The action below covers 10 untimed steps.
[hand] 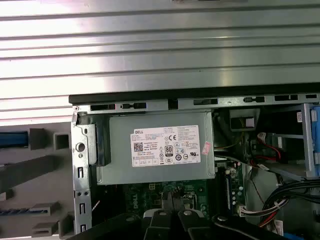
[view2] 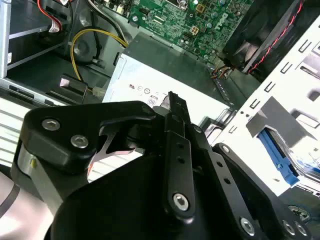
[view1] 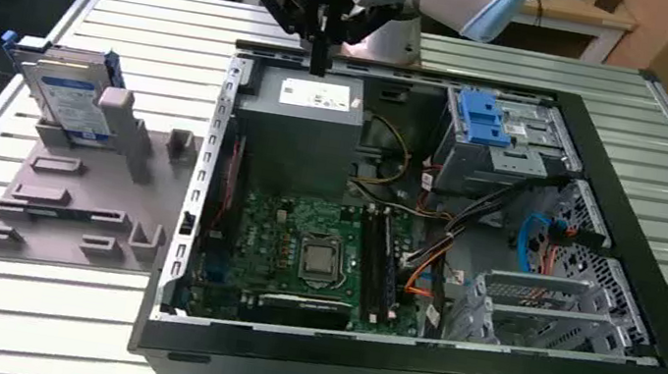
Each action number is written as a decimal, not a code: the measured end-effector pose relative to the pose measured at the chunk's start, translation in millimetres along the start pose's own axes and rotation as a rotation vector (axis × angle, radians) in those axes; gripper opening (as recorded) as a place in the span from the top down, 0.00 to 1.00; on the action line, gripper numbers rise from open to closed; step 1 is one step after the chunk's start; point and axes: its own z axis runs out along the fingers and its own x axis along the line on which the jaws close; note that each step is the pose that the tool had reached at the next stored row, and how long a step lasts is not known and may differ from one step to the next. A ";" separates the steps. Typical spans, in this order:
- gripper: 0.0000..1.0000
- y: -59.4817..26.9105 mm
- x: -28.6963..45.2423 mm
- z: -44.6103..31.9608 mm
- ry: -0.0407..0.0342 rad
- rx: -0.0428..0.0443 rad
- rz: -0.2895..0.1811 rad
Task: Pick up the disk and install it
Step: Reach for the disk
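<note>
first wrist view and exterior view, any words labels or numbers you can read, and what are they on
white sticker on the grey metal box, first wrist view: rows of print and symbols, too small to quote reliably.
white and blue label on the disk, exterior view: print too small to read.
green circuit board, exterior view: markings too small to read.
</note>
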 end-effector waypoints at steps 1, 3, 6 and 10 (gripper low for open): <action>0.89 0.0 0.0 0.0 0.0000 0.0000 0.000; 0.89 0.0 0.0 0.0 0.0000 0.0000 0.000; 0.89 0.0 0.1 0.0 0.0000 0.0001 0.000; 0.89 -0.1 1.6 0.0 0.0000 0.0000 0.000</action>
